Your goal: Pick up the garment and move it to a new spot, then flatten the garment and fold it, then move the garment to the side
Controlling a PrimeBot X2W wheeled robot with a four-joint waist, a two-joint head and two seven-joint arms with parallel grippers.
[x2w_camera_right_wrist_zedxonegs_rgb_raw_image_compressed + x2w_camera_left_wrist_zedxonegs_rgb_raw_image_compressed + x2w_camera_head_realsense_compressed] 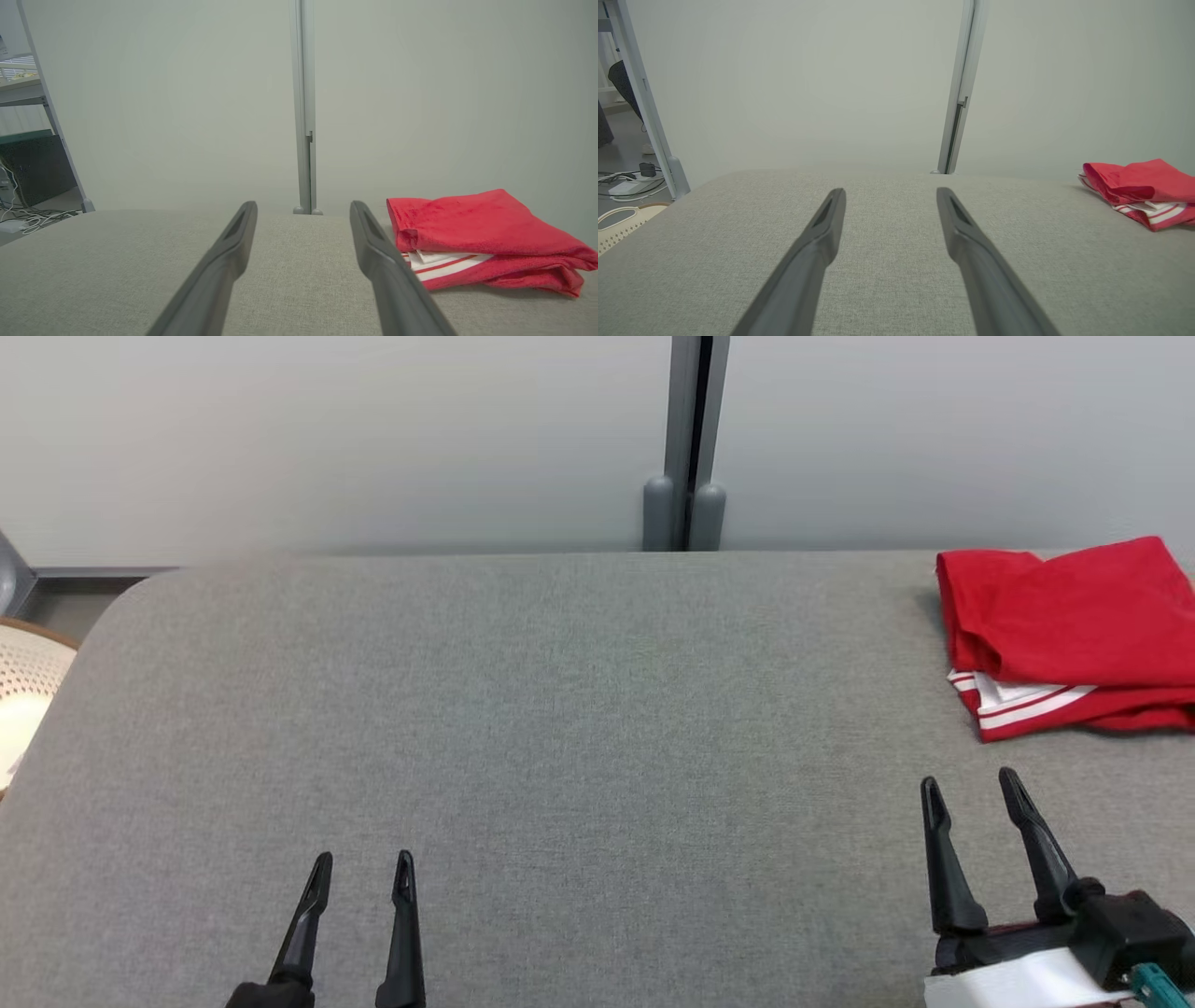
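The garment (1074,635) is red with white stripes and lies folded in a compact stack at the far right of the grey fabric table (560,728). The left wrist view has the garment (1143,191) at its right edge, and the right wrist view has the garment (481,238) just right of its fingers. My right gripper (971,789) hovers open near the front right, a little short of the garment, holding nothing. At the front left, my left gripper (364,866) stands open and empty too.
A pale perforated basket (23,700) sits beside the table's left edge. A grey wall with a vertical post (689,439) stands behind the table. Cables lie on the floor (621,179) at far left.
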